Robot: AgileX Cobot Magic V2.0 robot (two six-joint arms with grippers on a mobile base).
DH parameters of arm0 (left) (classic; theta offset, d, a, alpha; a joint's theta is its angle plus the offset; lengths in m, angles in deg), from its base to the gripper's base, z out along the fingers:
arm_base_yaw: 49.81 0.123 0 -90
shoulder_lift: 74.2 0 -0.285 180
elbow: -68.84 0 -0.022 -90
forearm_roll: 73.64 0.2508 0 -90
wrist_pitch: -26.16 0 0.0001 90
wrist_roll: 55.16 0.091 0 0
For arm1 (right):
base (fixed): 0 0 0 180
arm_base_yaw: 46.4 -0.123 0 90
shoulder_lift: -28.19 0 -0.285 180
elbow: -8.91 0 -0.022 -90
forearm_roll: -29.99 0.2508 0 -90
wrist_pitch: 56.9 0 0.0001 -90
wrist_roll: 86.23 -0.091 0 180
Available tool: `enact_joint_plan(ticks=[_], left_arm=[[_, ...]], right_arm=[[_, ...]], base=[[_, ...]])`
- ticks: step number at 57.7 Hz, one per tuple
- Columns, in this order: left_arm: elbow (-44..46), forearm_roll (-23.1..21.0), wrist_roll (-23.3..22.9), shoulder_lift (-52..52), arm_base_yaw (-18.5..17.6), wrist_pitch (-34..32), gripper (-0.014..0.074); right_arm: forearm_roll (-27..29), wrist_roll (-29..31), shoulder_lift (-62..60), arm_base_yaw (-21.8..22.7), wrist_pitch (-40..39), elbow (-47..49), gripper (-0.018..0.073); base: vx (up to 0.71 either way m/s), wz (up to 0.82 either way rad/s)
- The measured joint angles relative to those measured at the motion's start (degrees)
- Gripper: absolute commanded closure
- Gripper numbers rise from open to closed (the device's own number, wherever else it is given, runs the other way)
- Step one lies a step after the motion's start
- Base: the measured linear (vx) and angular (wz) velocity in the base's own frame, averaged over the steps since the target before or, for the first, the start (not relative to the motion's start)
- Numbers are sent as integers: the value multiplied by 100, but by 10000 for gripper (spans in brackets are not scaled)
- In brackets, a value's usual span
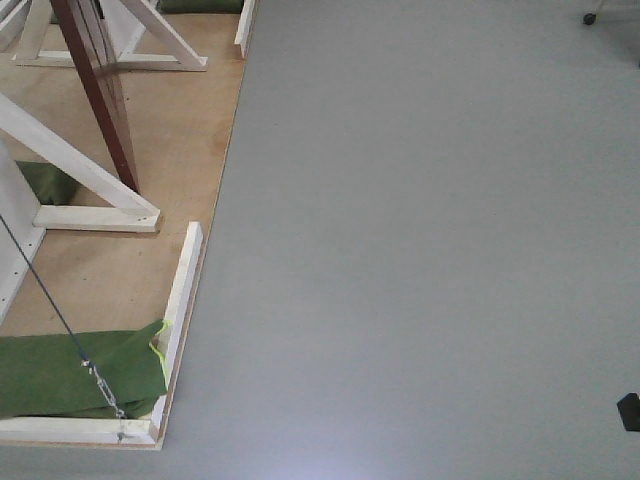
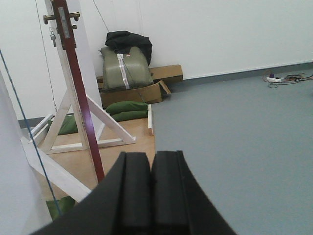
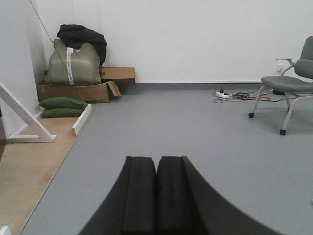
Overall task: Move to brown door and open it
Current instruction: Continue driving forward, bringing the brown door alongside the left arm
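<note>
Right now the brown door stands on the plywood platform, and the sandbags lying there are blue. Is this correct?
Not quite: the sandbags are green, not blue, as the front-facing view shows. The brown door does stand on the plywood platform.

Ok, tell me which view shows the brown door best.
The left wrist view: the brown door stands edge-on with its brass handle visible. The front view shows only its lower part. The right wrist view shows none of it clearly.
</note>
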State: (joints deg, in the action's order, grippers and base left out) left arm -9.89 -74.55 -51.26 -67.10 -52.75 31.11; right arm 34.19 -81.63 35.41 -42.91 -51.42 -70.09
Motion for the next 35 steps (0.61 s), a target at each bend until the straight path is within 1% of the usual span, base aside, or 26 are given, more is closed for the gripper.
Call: enact_joint_plan(ticks=[35], left_arm=[[0,0,0,0,0,0,600]], right_arm=[[0,0,0,0,0,0,559]], base=[[43,-1]])
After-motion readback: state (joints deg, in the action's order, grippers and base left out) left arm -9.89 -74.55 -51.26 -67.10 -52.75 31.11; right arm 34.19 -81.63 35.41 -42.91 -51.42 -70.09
